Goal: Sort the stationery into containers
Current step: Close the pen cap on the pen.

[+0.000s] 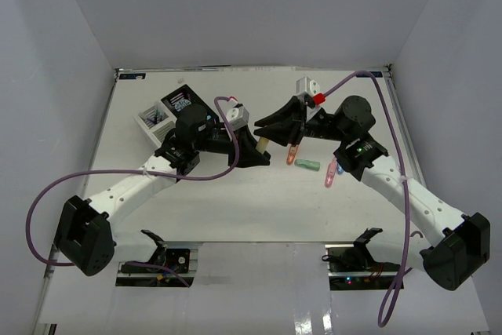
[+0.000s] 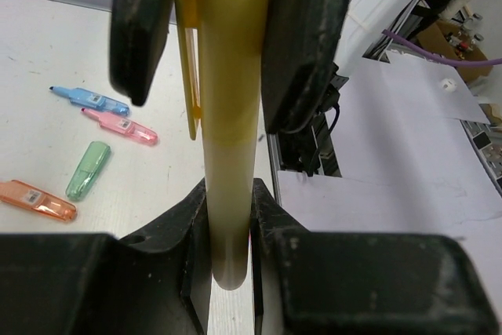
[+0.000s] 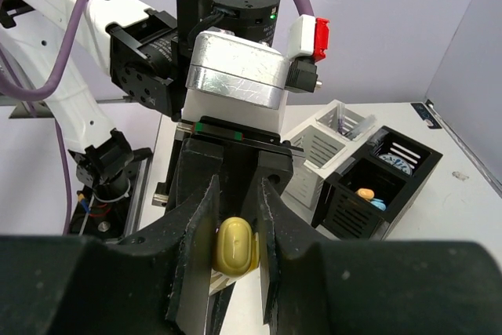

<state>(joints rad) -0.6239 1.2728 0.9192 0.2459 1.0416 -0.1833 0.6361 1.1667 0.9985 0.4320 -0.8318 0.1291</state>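
The left gripper point(image 2: 230, 194) and right gripper point(image 3: 237, 217) are both clamping one chubby yellow plastic highlighter point(image 2: 231, 76) above the white desk's point(image 1: 235, 209) middle. An orange highlighter point(image 2: 35, 199), a green highlighter point(image 2: 88, 169), a pink highlighter point(image 2: 121, 125) and a blue highlighter point(image 2: 90, 100) are lying just right of it. Slatted black and white compartments point(image 3: 345, 213) are standing near its far left corner.

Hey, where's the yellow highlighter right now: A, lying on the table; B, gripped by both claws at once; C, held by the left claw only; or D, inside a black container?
B: both wrist views show the left claw and the right claw each clamped on the yellow highlighter.
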